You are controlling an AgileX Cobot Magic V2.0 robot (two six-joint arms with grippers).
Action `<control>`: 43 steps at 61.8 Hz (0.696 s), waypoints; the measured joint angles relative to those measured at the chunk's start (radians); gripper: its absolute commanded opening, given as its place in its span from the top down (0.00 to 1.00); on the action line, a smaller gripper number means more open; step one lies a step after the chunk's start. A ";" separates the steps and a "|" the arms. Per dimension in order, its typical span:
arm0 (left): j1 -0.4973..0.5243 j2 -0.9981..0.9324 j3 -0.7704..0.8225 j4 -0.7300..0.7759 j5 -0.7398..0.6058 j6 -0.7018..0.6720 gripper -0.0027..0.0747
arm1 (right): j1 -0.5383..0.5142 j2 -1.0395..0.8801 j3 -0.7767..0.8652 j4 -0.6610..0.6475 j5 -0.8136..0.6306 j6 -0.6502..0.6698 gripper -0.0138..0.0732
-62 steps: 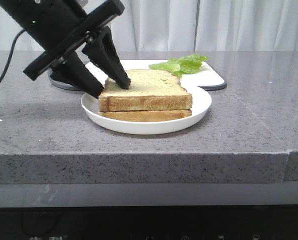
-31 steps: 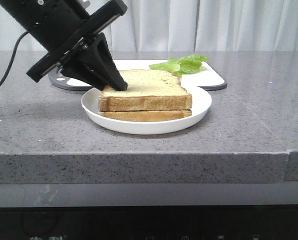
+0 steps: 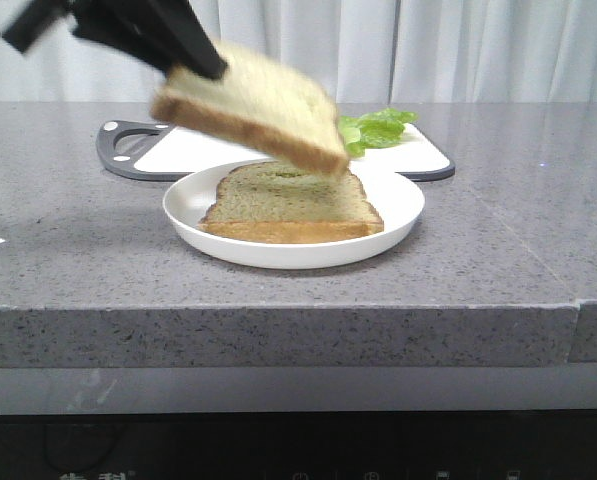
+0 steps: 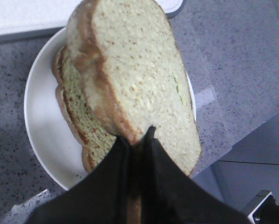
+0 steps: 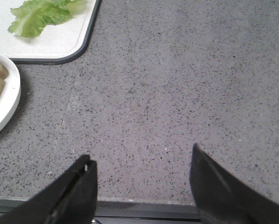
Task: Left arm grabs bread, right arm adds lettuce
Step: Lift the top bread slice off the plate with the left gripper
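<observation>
My left gripper (image 3: 200, 66) is shut on the near-left edge of the bread (image 3: 253, 108), a thick toast slice with a brown crust, and holds it tilted in the air above the white plate (image 3: 403, 205). In the left wrist view the bread (image 4: 139, 79) is pinched between the black fingers (image 4: 112, 172). A thinner toast slice (image 3: 293, 205) stays flat on the plate. The lettuce (image 3: 376, 129) lies on the white cutting board (image 3: 423, 150) behind the plate, and shows as green lettuce leaves (image 5: 43, 14) in the right wrist view. My right gripper (image 5: 141, 161) is open over bare counter.
The cutting board has a dark rim and a handle (image 3: 118, 145) at the left. The grey speckled counter (image 3: 518, 230) ends in a front edge (image 3: 298, 310) near the camera. White curtains hang behind. The plate's rim (image 5: 8, 100) shows in the right wrist view.
The left gripper closed on the upper slice, then lifted it up and left off the lower slice, tilting it. The lower slice stays on the plate.
</observation>
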 measured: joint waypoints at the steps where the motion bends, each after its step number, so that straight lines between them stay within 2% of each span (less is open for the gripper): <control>1: 0.000 -0.012 0.000 0.006 0.000 0.000 0.99 | 0.000 0.000 0.000 0.000 0.000 0.000 0.31; 10: 0.000 -0.138 0.000 0.084 0.010 -0.019 0.99 | 0.000 0.000 0.000 0.001 0.000 0.000 0.31; 19: 0.000 -0.277 0.024 0.249 0.016 -0.124 0.99 | 0.000 0.000 0.000 0.024 0.000 0.000 0.31; 30: 0.000 -0.441 0.146 0.417 0.021 -0.233 0.99 | 0.000 0.030 -0.004 0.078 0.000 0.000 0.31; 43: 0.000 -0.585 0.274 0.578 0.025 -0.374 0.99 | 0.000 0.184 -0.070 0.173 0.000 -0.060 0.31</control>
